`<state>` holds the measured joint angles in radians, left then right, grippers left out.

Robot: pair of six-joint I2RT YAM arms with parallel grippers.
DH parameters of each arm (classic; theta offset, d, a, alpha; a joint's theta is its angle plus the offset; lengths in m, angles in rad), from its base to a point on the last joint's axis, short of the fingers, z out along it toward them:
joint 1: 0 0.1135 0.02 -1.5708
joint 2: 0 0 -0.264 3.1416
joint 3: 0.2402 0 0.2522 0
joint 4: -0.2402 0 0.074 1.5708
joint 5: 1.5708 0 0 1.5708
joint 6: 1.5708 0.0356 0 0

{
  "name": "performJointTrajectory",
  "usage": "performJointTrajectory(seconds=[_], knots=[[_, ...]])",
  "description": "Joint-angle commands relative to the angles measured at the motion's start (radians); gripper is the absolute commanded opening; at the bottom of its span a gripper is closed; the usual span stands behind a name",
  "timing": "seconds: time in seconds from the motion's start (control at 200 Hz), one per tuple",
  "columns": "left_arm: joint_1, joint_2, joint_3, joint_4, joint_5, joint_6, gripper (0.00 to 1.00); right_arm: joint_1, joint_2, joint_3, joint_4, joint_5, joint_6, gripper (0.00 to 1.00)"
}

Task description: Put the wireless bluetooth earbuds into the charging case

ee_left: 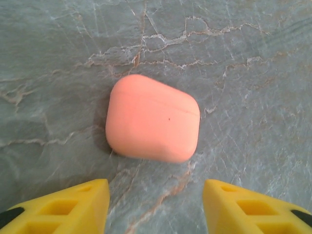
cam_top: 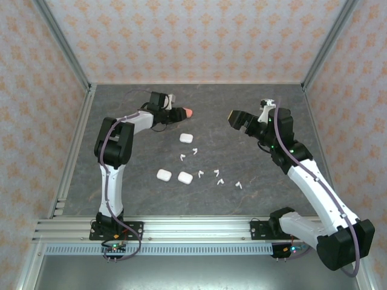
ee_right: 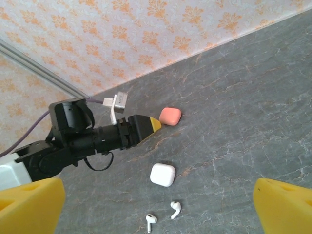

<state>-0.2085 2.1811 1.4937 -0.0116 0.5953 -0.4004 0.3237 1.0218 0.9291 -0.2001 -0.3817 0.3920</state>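
The left arm (cam_top: 109, 175) rises from its base at the near edge of the desk (cam_top: 230, 96), folds at a high elbow and stretches low toward the coral-pink case (cam_top: 189, 112). The left hand (cam_top: 181, 113) ends just short of that case. In its wrist view the two yellow fingertips (ee_left: 73, 207) stand apart over bare stone, and the case lies just beyond them, untouched. The right arm (cam_top: 314, 187) leans up and inward from its base. It holds the right hand (cam_top: 237, 119) raised to the right of the coral-pink case, well apart from it, with its fingers (ee_right: 285, 204) spread wide over open desk.

Six white earbuds (cam_top: 216, 173) lie scattered on the desk on the near side of the coral-pink case, well apart from it and outside every case. From above they are too small to tell which way each points. In the right wrist view two of them (ee_right: 175, 209) lie flat side by side, long axes roughly parallel, bud ends toward the coral-pink case and stems away from it.

The coral-pink case lies flat and shut, its lid seam running crosswise to the left hand's reach.

Two white cases (cam_top: 164, 175) sit side by side nearest the arm bases, left of the earbuds. A third white case (cam_top: 185, 138), shut, lies between the earbuds and the coral-pink case. Beyond the coral-pink case the patterned wall (cam_top: 193, 36) stands behind a strip of bare desk.
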Motion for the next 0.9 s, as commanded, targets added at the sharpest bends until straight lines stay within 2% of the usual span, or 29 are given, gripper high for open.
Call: performJointTrajectory(seconds=[0.0,0.155,0.505,0.711,0.896], knots=[[0.0,-0.138,-0.046,0.033,-0.038,0.024,0.55,-0.006,-0.013,-0.029,0.085,-0.009,-0.013,0.99],[0.001,-0.313,-0.167,0.13,-0.053,-0.015,0.56,-0.007,-0.006,-0.038,0.031,0.073,-0.034,0.99],[0.001,-0.788,-0.518,0.238,-0.19,-0.043,0.62,0.011,0.096,0.005,-0.16,0.02,-0.222,0.99],[0.001,-0.993,-0.677,0.272,-0.263,-0.092,0.77,0.157,0.299,0.145,-0.296,0.108,-0.354,0.97],[0.001,-1.099,-0.734,0.251,-0.298,-0.128,0.85,0.267,0.536,0.326,-0.351,0.12,-0.432,0.93]])
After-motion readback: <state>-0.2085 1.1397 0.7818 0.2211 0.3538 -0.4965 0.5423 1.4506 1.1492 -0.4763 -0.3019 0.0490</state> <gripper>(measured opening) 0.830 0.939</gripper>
